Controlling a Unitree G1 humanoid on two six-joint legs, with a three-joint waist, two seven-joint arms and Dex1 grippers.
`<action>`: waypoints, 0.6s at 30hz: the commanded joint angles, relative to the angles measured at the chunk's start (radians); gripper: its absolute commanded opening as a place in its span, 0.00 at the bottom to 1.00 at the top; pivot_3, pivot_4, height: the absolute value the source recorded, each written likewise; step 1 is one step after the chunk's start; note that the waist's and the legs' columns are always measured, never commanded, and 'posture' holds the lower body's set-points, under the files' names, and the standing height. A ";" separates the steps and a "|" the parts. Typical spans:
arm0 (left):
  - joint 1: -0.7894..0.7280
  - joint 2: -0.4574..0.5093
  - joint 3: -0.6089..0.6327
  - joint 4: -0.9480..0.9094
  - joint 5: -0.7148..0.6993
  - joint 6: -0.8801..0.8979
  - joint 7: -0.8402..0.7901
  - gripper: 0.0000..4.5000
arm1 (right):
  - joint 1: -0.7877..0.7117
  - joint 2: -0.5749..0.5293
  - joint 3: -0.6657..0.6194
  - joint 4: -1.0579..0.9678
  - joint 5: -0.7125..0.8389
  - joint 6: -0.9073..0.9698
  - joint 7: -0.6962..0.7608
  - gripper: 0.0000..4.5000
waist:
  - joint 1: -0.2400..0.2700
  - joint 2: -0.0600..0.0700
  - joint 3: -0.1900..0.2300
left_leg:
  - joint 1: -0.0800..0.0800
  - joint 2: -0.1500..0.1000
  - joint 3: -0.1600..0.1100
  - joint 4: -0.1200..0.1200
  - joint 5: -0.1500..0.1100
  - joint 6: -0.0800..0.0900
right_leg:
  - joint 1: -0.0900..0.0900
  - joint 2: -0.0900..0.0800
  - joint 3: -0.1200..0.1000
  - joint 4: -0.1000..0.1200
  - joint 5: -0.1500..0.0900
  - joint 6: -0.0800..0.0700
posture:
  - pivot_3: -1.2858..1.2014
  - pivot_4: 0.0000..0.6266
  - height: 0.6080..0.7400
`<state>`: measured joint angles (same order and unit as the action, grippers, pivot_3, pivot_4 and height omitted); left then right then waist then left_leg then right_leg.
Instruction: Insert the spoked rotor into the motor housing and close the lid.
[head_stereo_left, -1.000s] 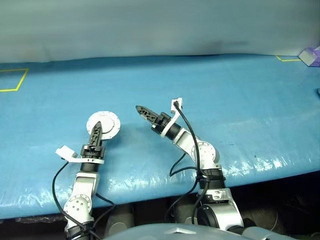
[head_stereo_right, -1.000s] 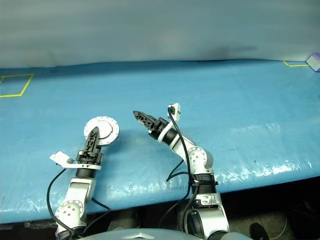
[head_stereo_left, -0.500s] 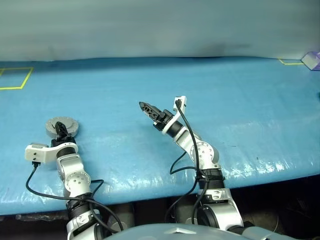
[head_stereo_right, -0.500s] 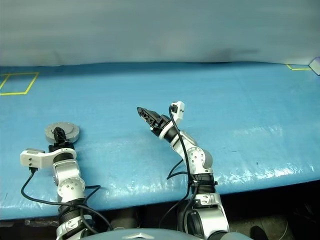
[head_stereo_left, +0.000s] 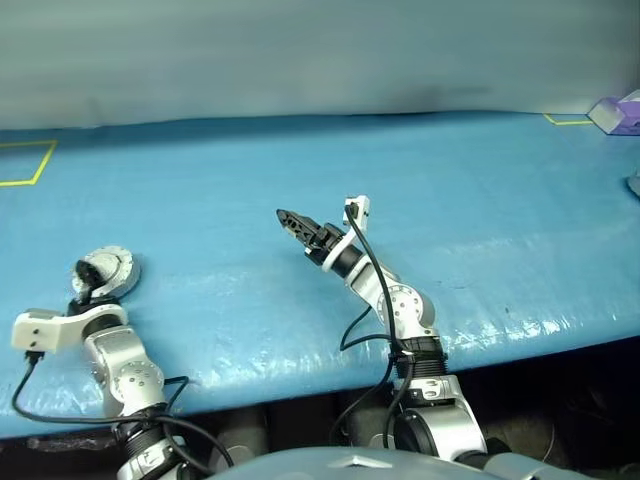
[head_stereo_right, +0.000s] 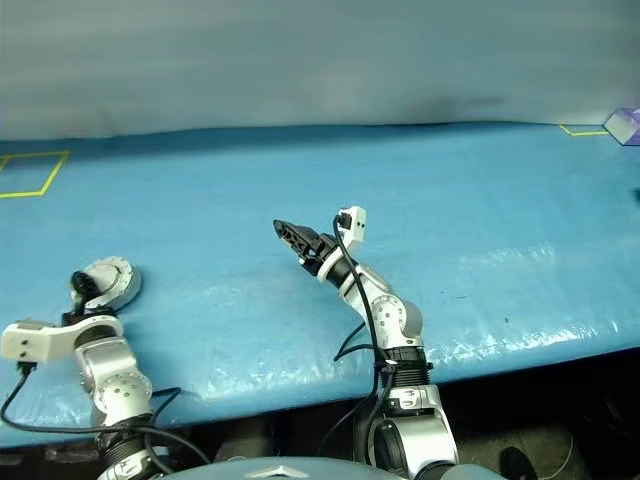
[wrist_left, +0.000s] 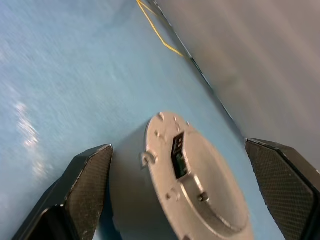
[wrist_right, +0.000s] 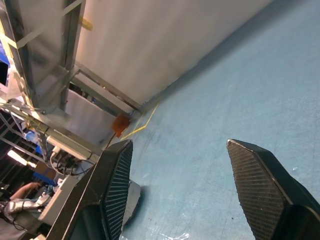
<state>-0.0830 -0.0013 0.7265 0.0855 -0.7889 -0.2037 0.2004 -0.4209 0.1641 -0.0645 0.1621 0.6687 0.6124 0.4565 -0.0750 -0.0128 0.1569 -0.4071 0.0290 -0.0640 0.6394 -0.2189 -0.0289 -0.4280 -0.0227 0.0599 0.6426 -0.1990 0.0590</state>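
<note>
On the near left of the blue table, the left gripper sits low above the surface, its two black fingers spread wide on either side of a round silver object. That object, the motor housing, shows in the left wrist view as a short grey cylinder with a flat silvery lid on its facing side; the lid carries a small dark rectangular slot, a few little tabs along its rim and a raised round centre. A gap is visible between each finger and the housing's wall, so the jaws stand open around it rather than pressing on it. Whether the housing lies flat or leans on the tabletop cannot be told. The spoked rotor cannot be made out.

Nearer the middle of the table, the right gripper hangs above the surface, pointing forward and toward the robot's left, well apart from the housing. Its jaws stand apart with nothing between them; the right wrist view shows bare blue tabletop between the two fingers.

Farther off, a yellow tape outline marks the far left corner of the table, and another yellow tape mark lies at the far right, just beside a small purple box. A pale grey wall rises behind the table.
</note>
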 joint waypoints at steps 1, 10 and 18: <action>-0.001 0.014 0.057 -0.022 0.094 -0.109 0.084 0.99 | 0.030 0.037 0.041 -0.011 -0.004 -0.015 0.017 0.71 | 0.008 0.000 0.000 | 0.000 0.000 0.000 0.000 0.000 0.000 | 0.000 0.000 0.000 0.000 0.000 0.000 | 0.52 0.24 1.00; 0.043 0.086 -0.221 -0.201 0.211 -0.054 -0.201 0.99 | 0.028 -0.039 0.103 -0.041 -0.121 -0.142 0.095 0.71 | 0.029 -0.003 -0.001 | -0.004 -0.002 -0.001 0.007 0.000 0.000 | 0.000 -0.001 0.000 -0.001 0.001 0.001 | 0.52 0.24 1.00; 0.097 0.420 -0.704 -0.267 0.521 0.157 -0.611 0.99 | 0.046 -0.268 0.235 -0.082 -0.394 -0.398 0.175 0.71 | 0.003 0.000 0.001 | -0.002 -0.002 0.003 0.003 0.000 0.000 | -0.001 0.000 0.005 -0.001 0.001 0.001 | 0.52 0.24 1.00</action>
<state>0.0054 0.3814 0.0701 -0.1646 -0.3425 -0.0631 -0.3509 -0.3713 -0.0802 0.1378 0.1012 0.3520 0.2811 0.6218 -0.0716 -0.0125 0.1576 -0.4083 0.0272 -0.0605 0.6405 -0.2190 -0.0290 -0.4295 -0.0229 0.0648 0.6421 -0.1984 0.0600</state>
